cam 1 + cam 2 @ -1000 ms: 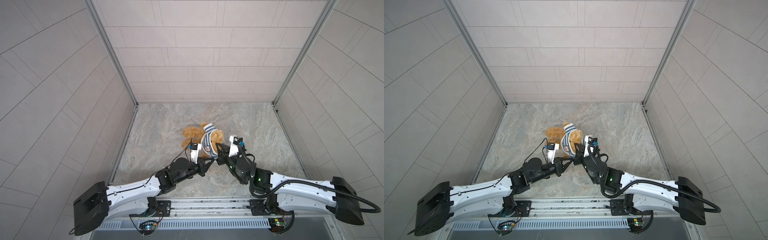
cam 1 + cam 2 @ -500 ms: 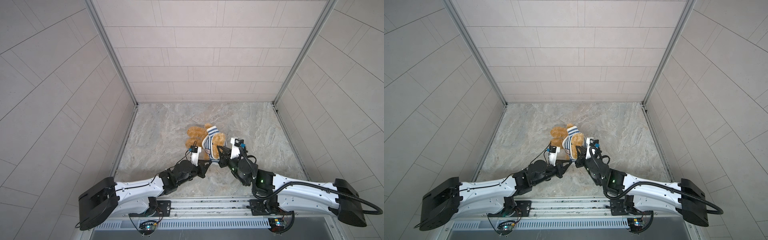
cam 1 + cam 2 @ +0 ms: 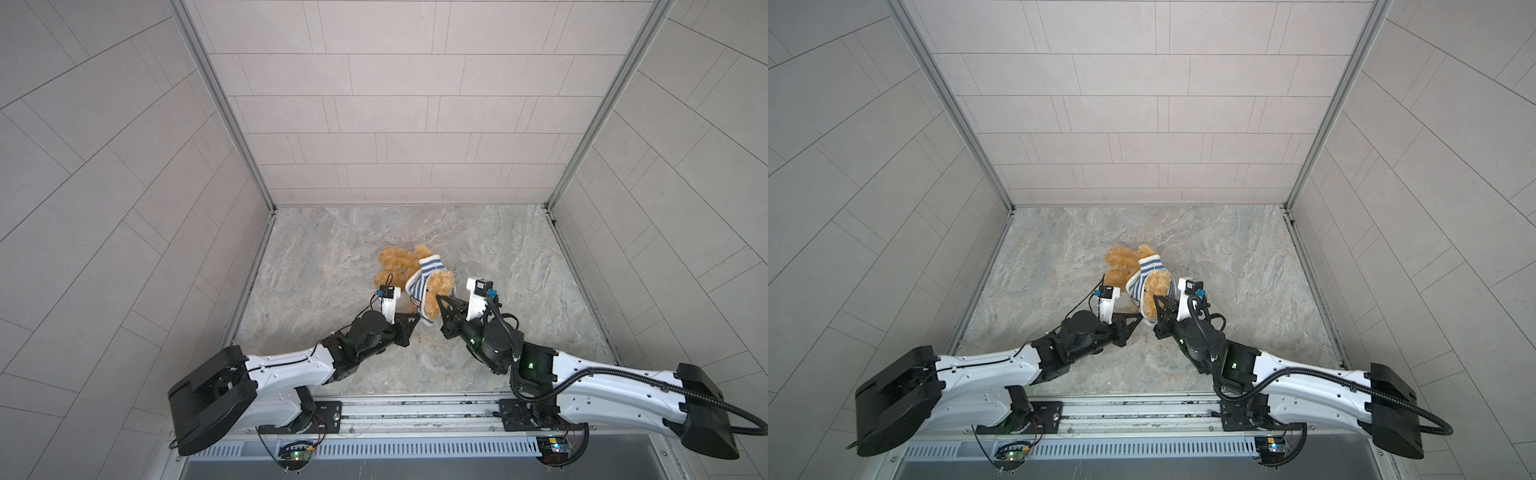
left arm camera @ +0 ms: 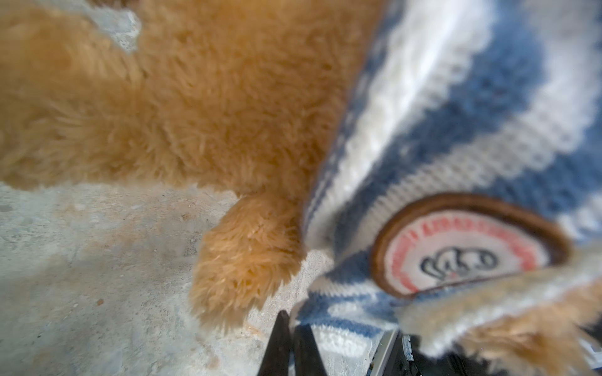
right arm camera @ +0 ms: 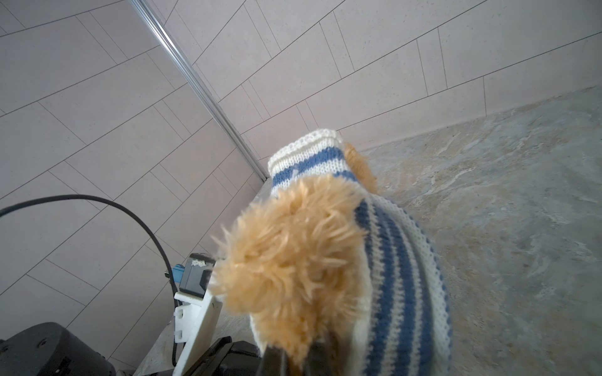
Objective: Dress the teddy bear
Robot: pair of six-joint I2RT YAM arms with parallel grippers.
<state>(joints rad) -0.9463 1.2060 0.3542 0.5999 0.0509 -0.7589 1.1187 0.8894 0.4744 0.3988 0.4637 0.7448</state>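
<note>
My left claw (image 3: 417, 319) is pinched tight on the striped shirt (image 3: 420, 286) sleeve. The teddy bear (image 3: 392, 264) lies mid-surface (image 3: 324, 249), shirt only partway on and its body bare. My right claw (image 3: 439, 296) is at the bear's head, by the neck opening. I judge the pulling-down is left.

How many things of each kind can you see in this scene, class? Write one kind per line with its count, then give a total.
Bear: 1
Shirt: 1
Grippers: 2 (left gripper, right gripper)
Total: 4
</note>
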